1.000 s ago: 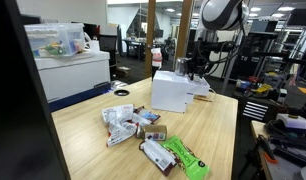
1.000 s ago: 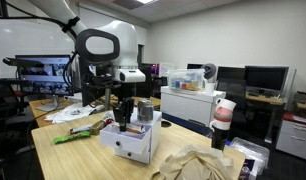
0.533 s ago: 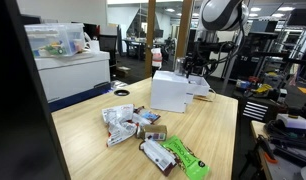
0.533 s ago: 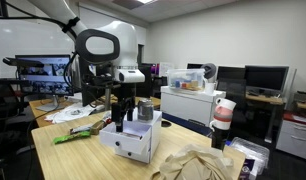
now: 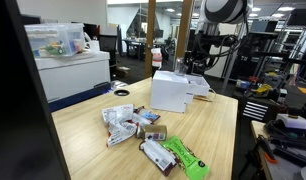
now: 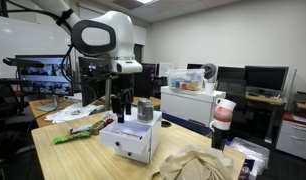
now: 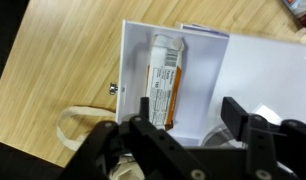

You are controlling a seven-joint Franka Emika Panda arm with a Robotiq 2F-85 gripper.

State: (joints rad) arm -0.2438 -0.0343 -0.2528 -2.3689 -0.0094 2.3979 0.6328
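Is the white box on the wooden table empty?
No, the wrist view shows a long printed packet lying inside the white box.

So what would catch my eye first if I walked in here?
Probably the big white robot arm, its gripper hanging open just above a white box on the wooden table. In the wrist view a long packet lies inside that box, and snack packets are scattered nearby in an exterior view.

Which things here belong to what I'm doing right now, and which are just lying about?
In hand:
- pincer, open above the white box
- long packet lying inside that box

Lying about, away from the pincer:
- snack packets and green packet on the table
- crumpled cloth
- clear bin
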